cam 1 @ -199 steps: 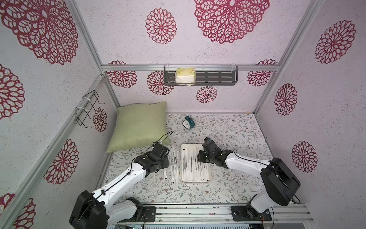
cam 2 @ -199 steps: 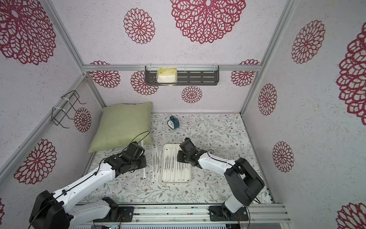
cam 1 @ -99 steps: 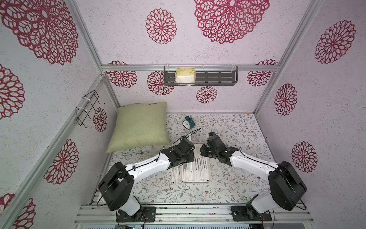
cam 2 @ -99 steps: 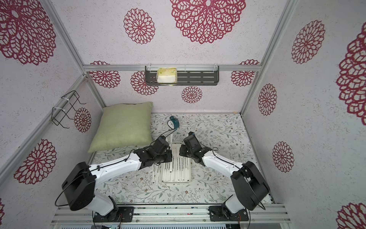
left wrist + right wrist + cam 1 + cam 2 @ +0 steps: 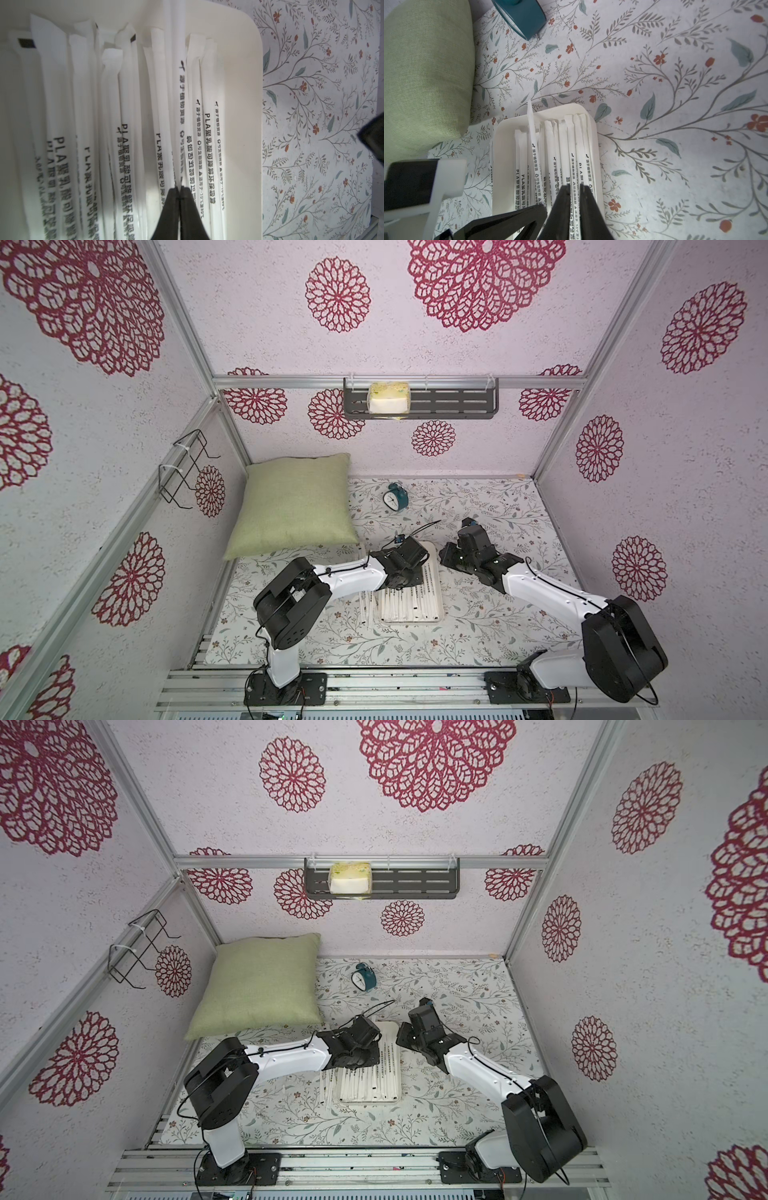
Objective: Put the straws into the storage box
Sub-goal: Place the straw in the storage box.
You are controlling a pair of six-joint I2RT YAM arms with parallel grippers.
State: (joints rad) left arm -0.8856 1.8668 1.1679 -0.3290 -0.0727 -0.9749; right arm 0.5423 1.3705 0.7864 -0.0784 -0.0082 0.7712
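Observation:
The storage box (image 5: 441, 597) (image 5: 399, 1085) is a shallow white tray in the middle of the floral table, and several white paper-wrapped straws (image 5: 409, 605) (image 5: 365, 1085) lie lengthwise in it. A few loose straws (image 5: 365, 610) (image 5: 326, 1090) rest on the table along its left side. My left gripper (image 5: 411, 578) (image 5: 179, 188) hangs over the box's middle, shut on one straw (image 5: 178, 62) that runs along the others and pokes past the far rim (image 5: 532, 128). At the box's far right, my right gripper (image 5: 444, 560) (image 5: 575, 187) hangs part open and empty above the straws.
A green pillow (image 5: 295, 502) lies at the back left, close to the box's far left corner. A teal alarm clock (image 5: 395, 497) stands behind the box. The back wall carries a dark slotted shelf (image 5: 457, 404) with a yellow pack, and the left wall a wire rack (image 5: 183, 468).
My left arm has swung from the loose straws left of the box to over the box, bringing a straw. The right gripper has stayed by the far right corner, shifting slightly.

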